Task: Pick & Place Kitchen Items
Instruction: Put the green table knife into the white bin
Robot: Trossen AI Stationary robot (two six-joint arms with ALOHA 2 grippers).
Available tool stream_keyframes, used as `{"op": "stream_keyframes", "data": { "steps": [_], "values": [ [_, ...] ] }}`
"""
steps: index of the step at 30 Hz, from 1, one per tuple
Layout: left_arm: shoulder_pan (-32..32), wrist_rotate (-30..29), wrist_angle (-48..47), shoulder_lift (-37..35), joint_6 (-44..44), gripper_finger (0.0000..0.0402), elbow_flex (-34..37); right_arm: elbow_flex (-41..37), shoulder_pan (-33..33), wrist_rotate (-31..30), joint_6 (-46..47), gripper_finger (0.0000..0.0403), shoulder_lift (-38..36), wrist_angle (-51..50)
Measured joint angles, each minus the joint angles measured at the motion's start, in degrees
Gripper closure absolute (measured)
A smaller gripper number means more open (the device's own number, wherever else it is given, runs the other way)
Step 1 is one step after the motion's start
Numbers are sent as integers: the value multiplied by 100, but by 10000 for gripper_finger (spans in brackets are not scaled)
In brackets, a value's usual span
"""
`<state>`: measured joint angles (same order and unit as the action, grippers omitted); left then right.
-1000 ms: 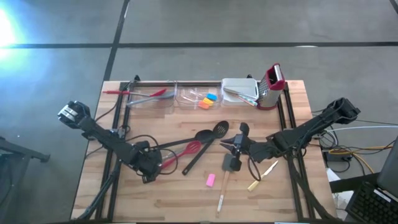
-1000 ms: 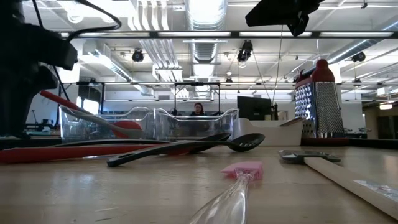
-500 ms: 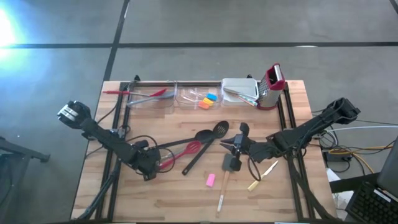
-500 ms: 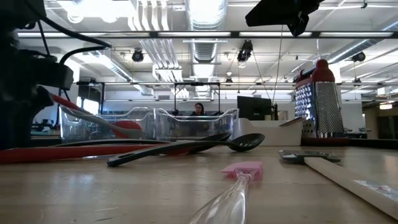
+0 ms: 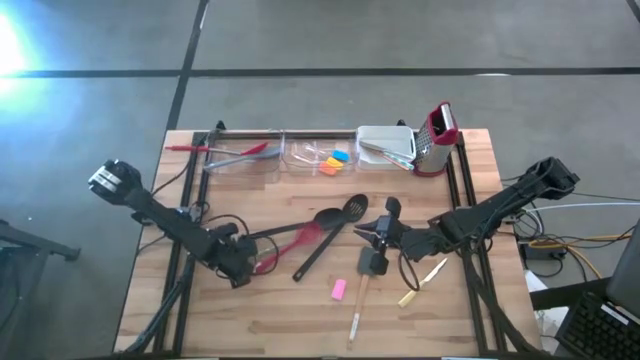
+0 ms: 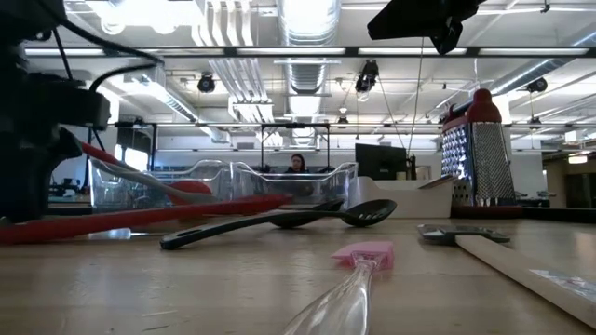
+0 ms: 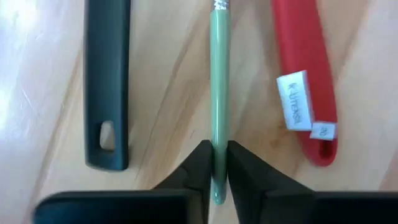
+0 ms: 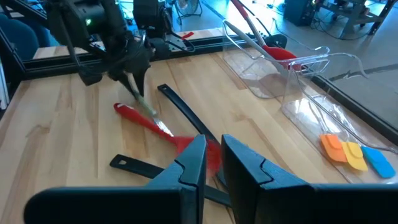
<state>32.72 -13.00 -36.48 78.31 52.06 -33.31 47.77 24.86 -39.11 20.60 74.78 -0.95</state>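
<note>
Left gripper (image 7: 214, 163) clamped on pale green whisk handle (image 7: 218, 93), thin silver metal part near counter (image 5: 250, 310) centre. Red-handled utensil (image 7: 305, 74) and black slotted spoon (image 5: 330, 232) just beside. Right gripper (image 5: 374, 233) closed, empty, right of centre. Bare wood along left and near edges.

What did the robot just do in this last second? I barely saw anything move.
The left gripper closed its fingers on the thin green handle of a utensil lying on the table. The long red utensil beside it shifted and now slants in the low view. The right gripper, the black spoons and the grater stayed put.
</note>
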Motion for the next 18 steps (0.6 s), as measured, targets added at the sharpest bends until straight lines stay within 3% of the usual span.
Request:
{"op": "stream_keyframes", "data": {
  "steps": [2, 9, 18],
  "values": [
    [-10, -4, -70, 1, 16, 372, 12, 0, 0, -3, 0, 360, 0, -1],
    [-2, -11, -27, 4, 13, 372, 1, 0, 0, -5, 0, 360, 0, -2],
    [-2, 781, -1043, 39, -359, 372, -572, 0, 0, -5, 27, 360, 0, -2]
  ]
}}
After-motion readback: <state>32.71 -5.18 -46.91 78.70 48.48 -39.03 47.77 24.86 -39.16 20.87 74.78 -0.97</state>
